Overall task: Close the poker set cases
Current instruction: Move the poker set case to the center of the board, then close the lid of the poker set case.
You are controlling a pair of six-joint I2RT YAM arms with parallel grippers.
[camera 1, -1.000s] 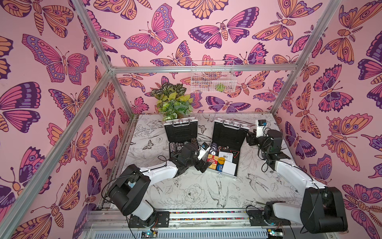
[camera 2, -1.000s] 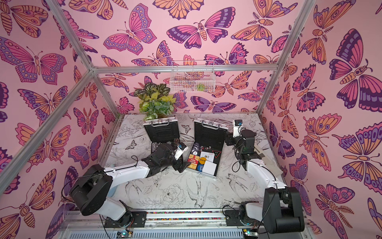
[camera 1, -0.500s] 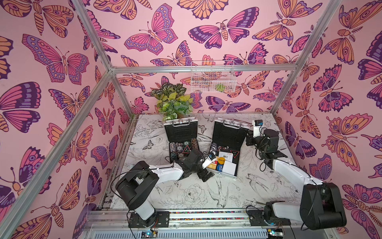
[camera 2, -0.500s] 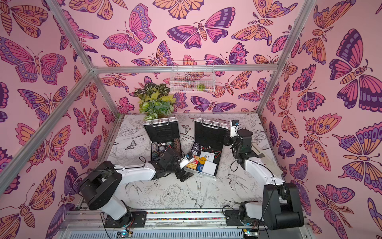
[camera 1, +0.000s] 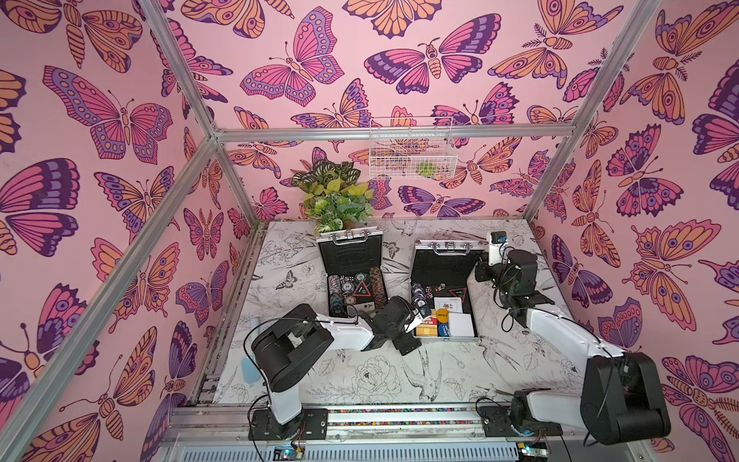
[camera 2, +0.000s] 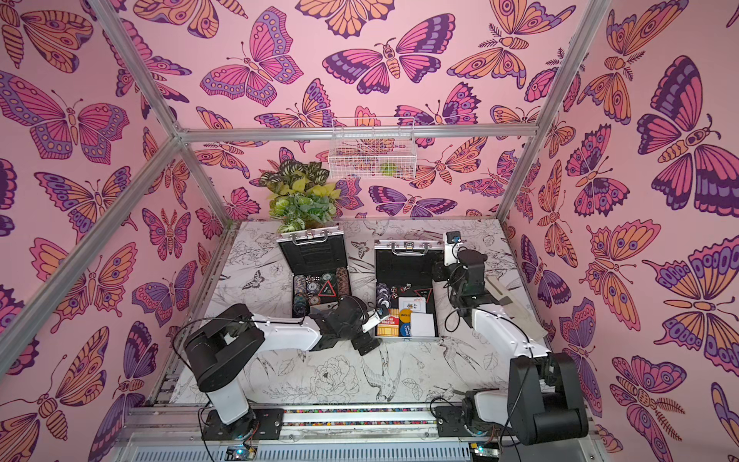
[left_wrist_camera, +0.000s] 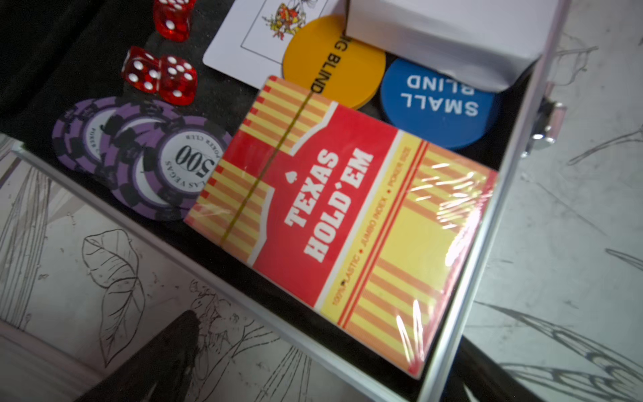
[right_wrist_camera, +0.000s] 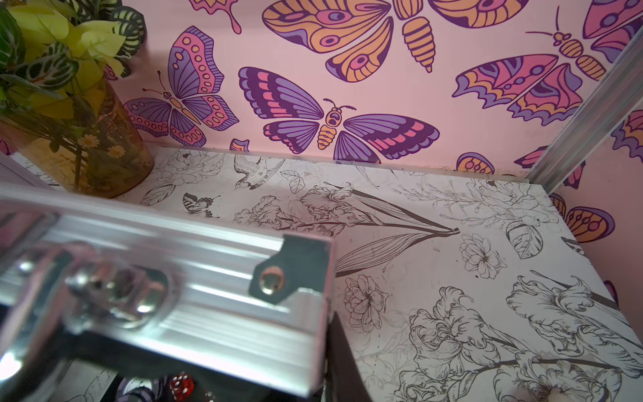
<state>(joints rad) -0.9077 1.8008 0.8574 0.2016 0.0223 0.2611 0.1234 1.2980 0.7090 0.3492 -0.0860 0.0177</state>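
Note:
Both poker set cases stand open in both top views, lids raised toward the back wall: the left case [camera 1: 350, 256] [camera 2: 312, 256] and the right case [camera 1: 442, 268] [camera 2: 408, 268]. My left gripper [camera 1: 414, 332] [left_wrist_camera: 320, 383] is open, low at the right case's front left corner, with the silver rim [left_wrist_camera: 509, 163] between its dark fingers [left_wrist_camera: 153, 358]. My right gripper [camera 1: 478, 272] [camera 2: 438, 272] is shut on the right edge of the right case's lid [right_wrist_camera: 215, 278]. One dark finger [right_wrist_camera: 342, 365] shows beside that edge; the other is hidden.
The right case holds a Texas Hold'em card deck [left_wrist_camera: 348, 222], purple chips [left_wrist_camera: 167, 163], red dice [left_wrist_camera: 160, 76] and blind buttons. A potted plant [camera 1: 338, 200] stands behind the left case. A wire basket [camera 1: 412, 152] hangs on the back wall.
My left gripper moved lower at the right case's front left corner. My right gripper closed at the right case's lid edge.

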